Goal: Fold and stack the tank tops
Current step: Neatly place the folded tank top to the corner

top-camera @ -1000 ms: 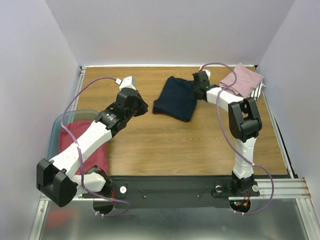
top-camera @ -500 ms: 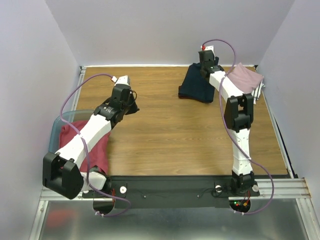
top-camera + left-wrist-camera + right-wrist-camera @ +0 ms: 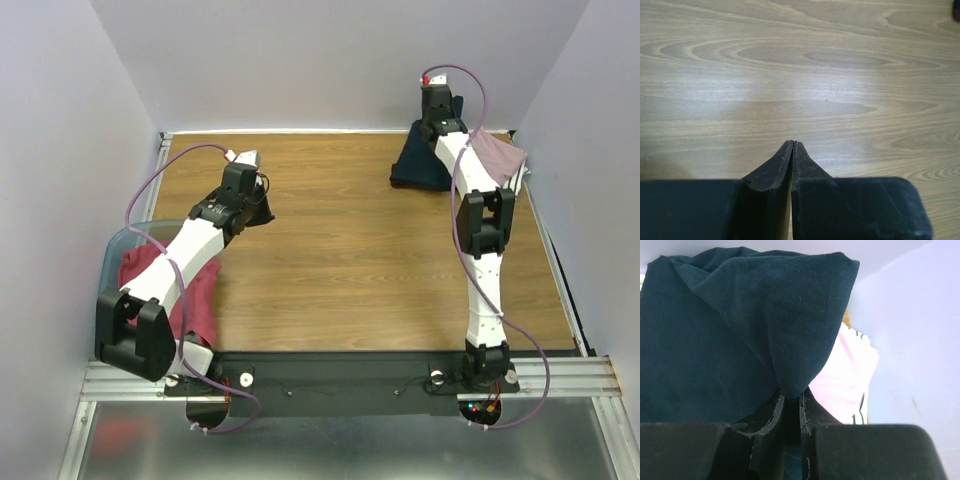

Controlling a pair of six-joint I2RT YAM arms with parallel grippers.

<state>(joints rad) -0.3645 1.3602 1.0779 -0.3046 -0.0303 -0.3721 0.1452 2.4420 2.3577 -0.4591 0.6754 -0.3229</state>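
**Fingers (image 3: 771, 412) of the right gripper pinch the navy top; left pair is pressed together on nothing**

Fingers of the right gripper (image 3: 790, 400) are clamped on a fold of the navy tank top (image 3: 715, 330), and the cloth bunches up and over the tips in the wrist view. From above, this gripper (image 3: 440, 112) is raised at the far right of the table (image 3: 340, 260), close to the back wall. The navy top (image 3: 420, 165) hangs from it in a cone, its lower edge resting on the wood.

Just to the right of the hanging cloth lies the dusty pink tank top (image 3: 497, 152), in the far right corner. A bit of white cloth with dark stripes (image 3: 521, 181) shows at its near right edge. The right wrist view shows the pink top (image 3: 845, 375) behind the navy fold.

On the left gripper (image 3: 792, 145), the fingers (image 3: 775, 170) meet with only a hairline between them and nothing held. They point at bare wood (image 3: 800, 75). From above, this gripper (image 3: 262, 212) is raised over the left part of the table, well apart from the navy top.

Red tank tops (image 3: 200, 300) lie heaped in the teal tub (image 3: 118, 245) at the near left, spilling over its right side beneath the left arm.
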